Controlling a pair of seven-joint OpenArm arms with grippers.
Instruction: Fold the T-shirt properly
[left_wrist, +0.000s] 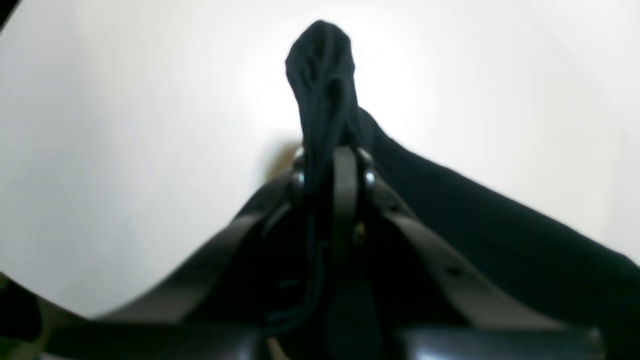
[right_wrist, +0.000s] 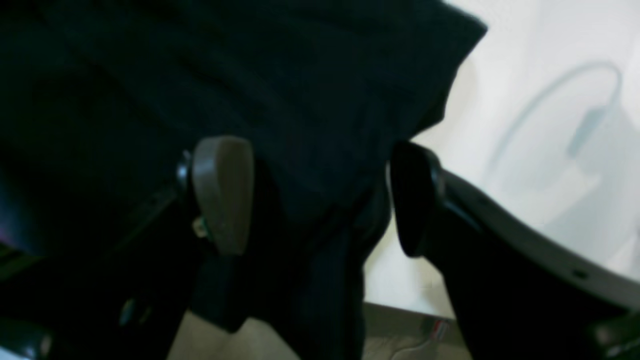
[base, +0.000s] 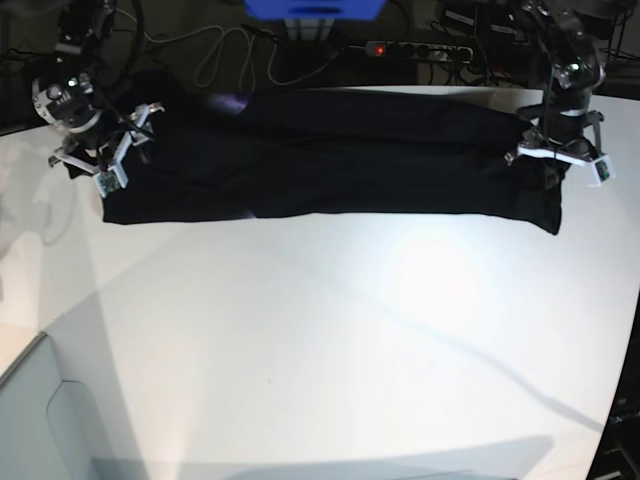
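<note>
Your left tool (left_wrist: 332, 165): dark curved fingers, shiny screws. Your right tool (right_wrist: 320, 197): grey pad, black pad (arms black, white brackets).

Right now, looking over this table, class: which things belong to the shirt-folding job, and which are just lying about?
Part of the job:
- T-shirt, black, stretched across the far side of the table
- left gripper, shut on the T-shirt's edge
- right gripper, open, cloth between its jaws

Just lying about:
- power strip behind the table
- cables beside it
</note>
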